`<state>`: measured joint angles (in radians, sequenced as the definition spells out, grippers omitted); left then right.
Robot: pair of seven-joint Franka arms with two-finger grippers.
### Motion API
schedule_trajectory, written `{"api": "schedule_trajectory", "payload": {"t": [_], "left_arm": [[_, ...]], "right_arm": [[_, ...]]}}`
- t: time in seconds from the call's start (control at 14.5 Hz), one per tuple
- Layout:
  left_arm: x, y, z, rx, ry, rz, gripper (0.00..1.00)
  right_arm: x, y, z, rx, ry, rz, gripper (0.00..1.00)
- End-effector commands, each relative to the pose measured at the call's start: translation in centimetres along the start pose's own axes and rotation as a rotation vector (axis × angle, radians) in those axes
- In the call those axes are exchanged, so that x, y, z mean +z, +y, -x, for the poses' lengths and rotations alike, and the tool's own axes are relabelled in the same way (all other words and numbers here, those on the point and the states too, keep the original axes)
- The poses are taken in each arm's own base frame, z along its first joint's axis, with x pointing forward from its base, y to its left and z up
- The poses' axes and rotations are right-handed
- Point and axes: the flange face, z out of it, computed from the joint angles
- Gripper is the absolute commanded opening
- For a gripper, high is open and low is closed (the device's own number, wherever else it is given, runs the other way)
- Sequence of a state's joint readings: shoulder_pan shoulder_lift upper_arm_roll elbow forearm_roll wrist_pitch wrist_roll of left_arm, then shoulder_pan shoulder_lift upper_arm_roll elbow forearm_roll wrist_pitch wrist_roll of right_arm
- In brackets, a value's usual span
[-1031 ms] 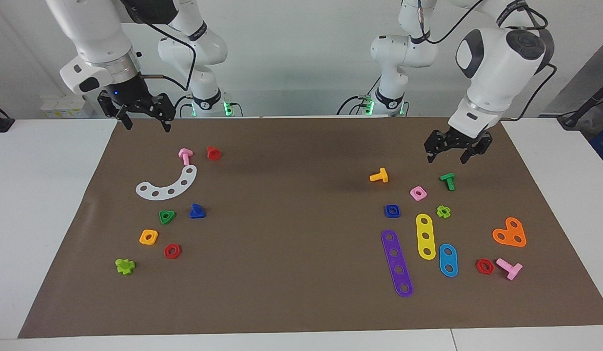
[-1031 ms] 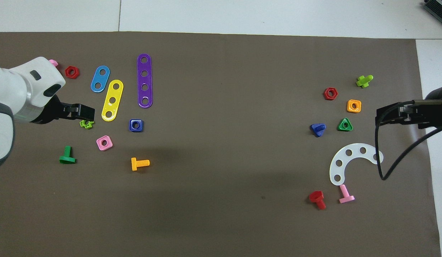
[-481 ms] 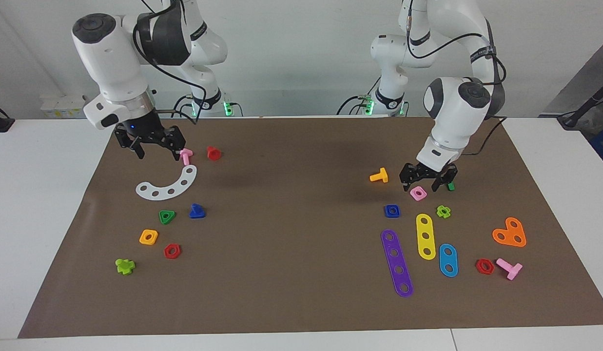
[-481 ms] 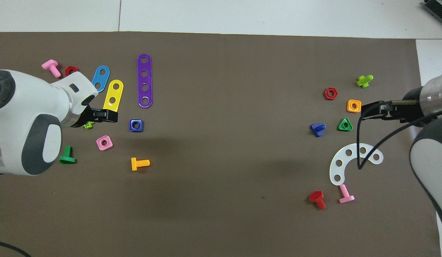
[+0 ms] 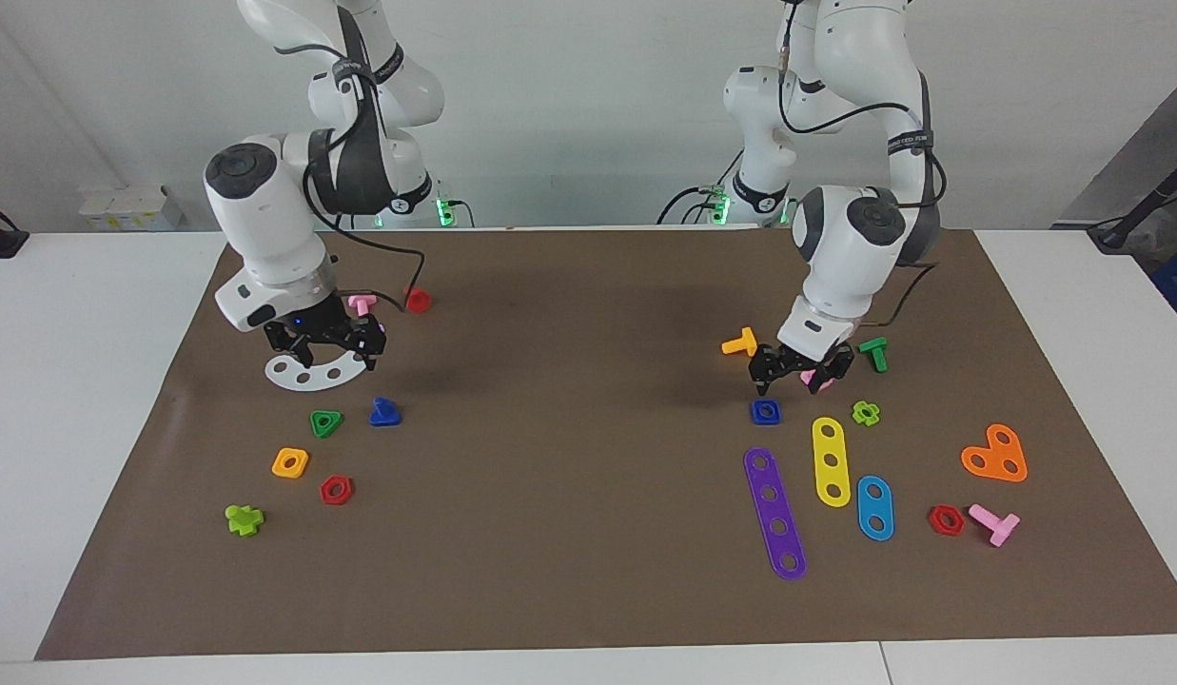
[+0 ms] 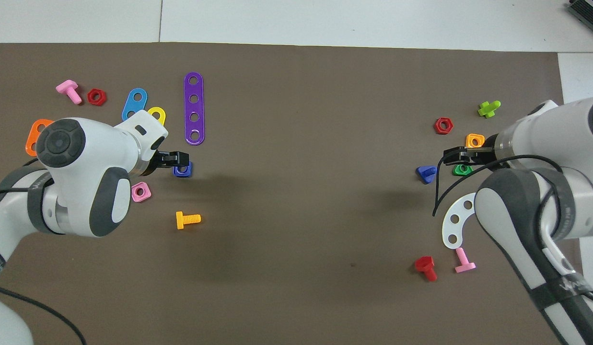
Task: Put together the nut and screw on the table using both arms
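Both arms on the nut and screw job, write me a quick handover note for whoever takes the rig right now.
Left gripper: open, empty, up, just short of the blue nut.
Right gripper: open, empty, up by the green triangular nut, close to the blue screw.
Blue nut: flat on the mat at the left arm's end, beside the purple strip.
Blue screw: on the mat at the right arm's end, beside the green triangular nut.
Done: nothing picked up.
Left: grasp the nut and the screw, bring them together, join them.
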<state>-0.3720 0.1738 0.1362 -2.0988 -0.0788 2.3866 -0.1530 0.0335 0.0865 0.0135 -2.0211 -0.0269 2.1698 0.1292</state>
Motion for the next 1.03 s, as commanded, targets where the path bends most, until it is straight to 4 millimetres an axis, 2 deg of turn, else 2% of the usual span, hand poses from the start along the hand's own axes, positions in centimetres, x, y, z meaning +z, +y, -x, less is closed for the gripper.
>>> {"api": "schedule_trajectory", "payload": {"t": [0.0,0.07,0.21,0.34,0.62,0.96], "left_arm": [[2.0,0.0,0.2,-0.009,0.008,0.003,0.9],[2.3,0.3,0.2,-0.004,0.005,0.002,0.9],[2.3,0.5,0.2,0.0,0.006,0.002,0.9],[2.5,0.5,0.1,0.001,0.004,0.001,0.9],[4.2,0.6,0.0,0.003,0.007,-0.006,0.88],[4.6,0.6,0.0,0.009,0.005,-0.009,0.85]], "right_arm": [[4.2,-0.1,-0.4,-0.02,0.014,-0.02,0.97],[5.3,-0.2,-0.3,-0.022,0.006,-0.02,0.97],[7.7,-2.5,0.4,-0.06,0.012,-0.024,0.96],[9.8,-2.6,0.6,-0.066,0.024,-0.027,0.94],[10.6,-2.8,1.1,-0.093,0.037,-0.028,0.87],[10.6,-2.3,1.2,-0.108,0.017,-0.025,0.8]]}}
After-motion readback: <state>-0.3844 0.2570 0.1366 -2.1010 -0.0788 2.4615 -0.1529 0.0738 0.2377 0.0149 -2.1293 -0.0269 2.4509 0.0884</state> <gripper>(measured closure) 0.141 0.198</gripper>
